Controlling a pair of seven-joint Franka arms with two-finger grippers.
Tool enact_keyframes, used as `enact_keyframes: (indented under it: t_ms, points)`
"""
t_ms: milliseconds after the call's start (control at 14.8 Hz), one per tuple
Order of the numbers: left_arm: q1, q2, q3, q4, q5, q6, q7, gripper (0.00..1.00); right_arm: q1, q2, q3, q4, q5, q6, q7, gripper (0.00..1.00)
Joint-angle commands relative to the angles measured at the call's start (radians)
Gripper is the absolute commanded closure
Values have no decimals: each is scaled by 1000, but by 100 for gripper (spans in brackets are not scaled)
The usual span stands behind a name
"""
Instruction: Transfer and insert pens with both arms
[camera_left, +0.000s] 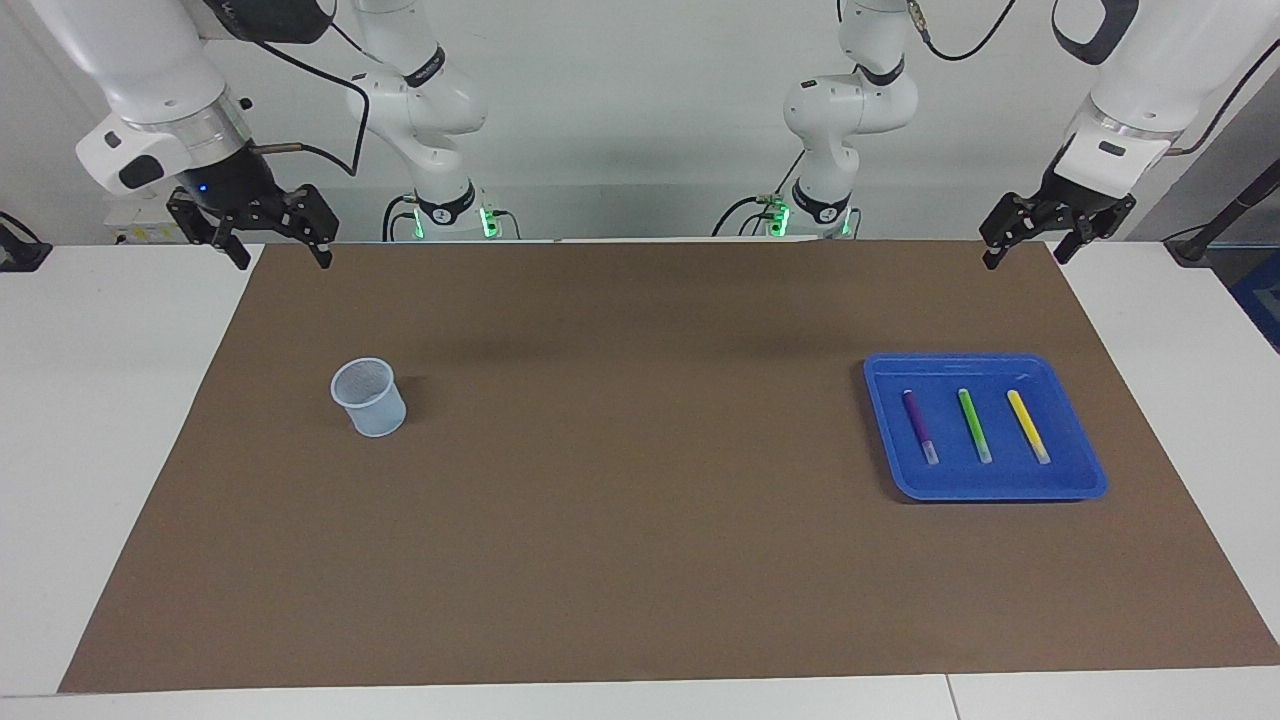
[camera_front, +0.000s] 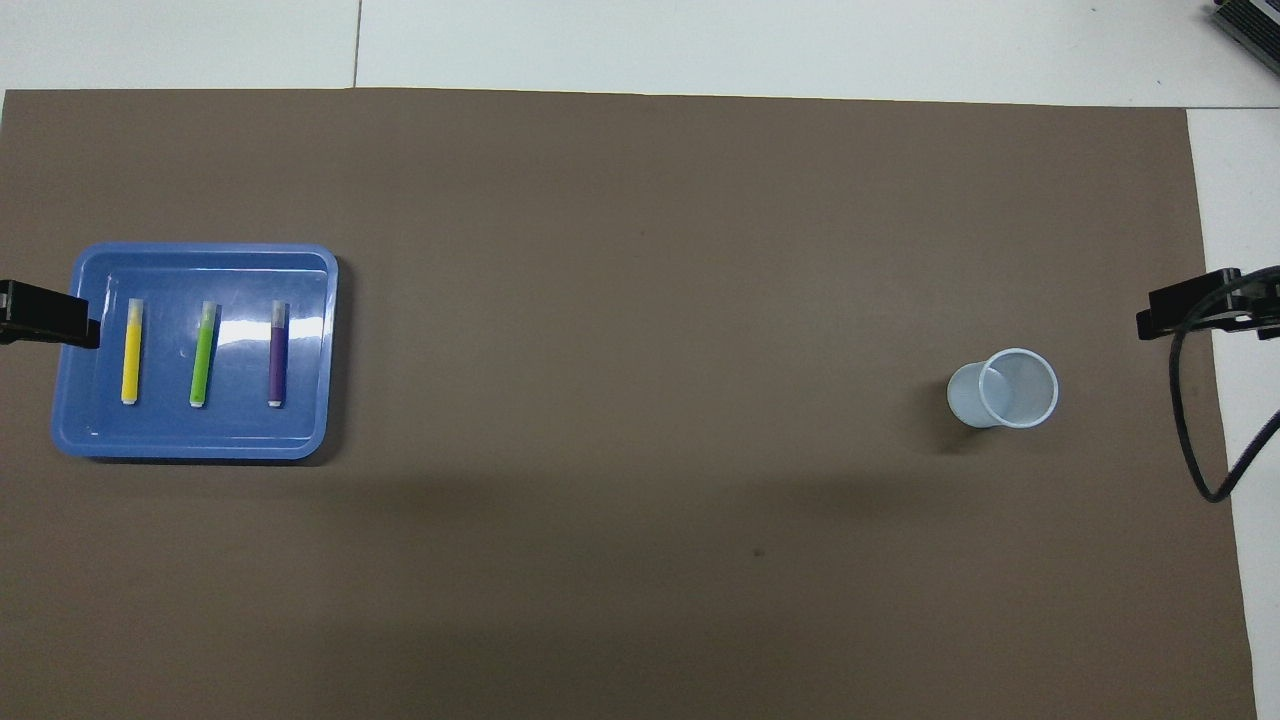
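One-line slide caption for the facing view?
Both open grippers, left and right, raised; three pens in blue tray, cup empty.

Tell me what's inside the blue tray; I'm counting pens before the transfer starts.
Three pens lie side by side in the blue tray: purple pen, green pen, yellow pen. Nothing covers them.

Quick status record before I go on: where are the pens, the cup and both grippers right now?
purple pen: lying in blue tray, toward the cup's side
green pen: in tray, middle
yellow pen: in tray, beside green pen
cup: upright on brown mat, toward right arm's end, no pen in it
left gripper: open, holding nothing, raised over the mat's edge at the robots' end
right gripper: open, holding nothing, raised over the mat's corner
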Motion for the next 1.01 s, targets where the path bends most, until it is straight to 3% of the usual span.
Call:
enact_keyframes:
  t_ms: [0,337,944]
  points:
    - [-12,-43,9,-61,-3,31,-11,0,-3,-8,7,-10,-12,-2,11,0]
    - [-50,-70,9,-126,-3,61,-11,0,-5,-8,7,-10,-12,-1,11,0]
    - [-54,-72,10,-129,-3,59,-7,0,-7,-8,7,-8,-12,-1,11,0]
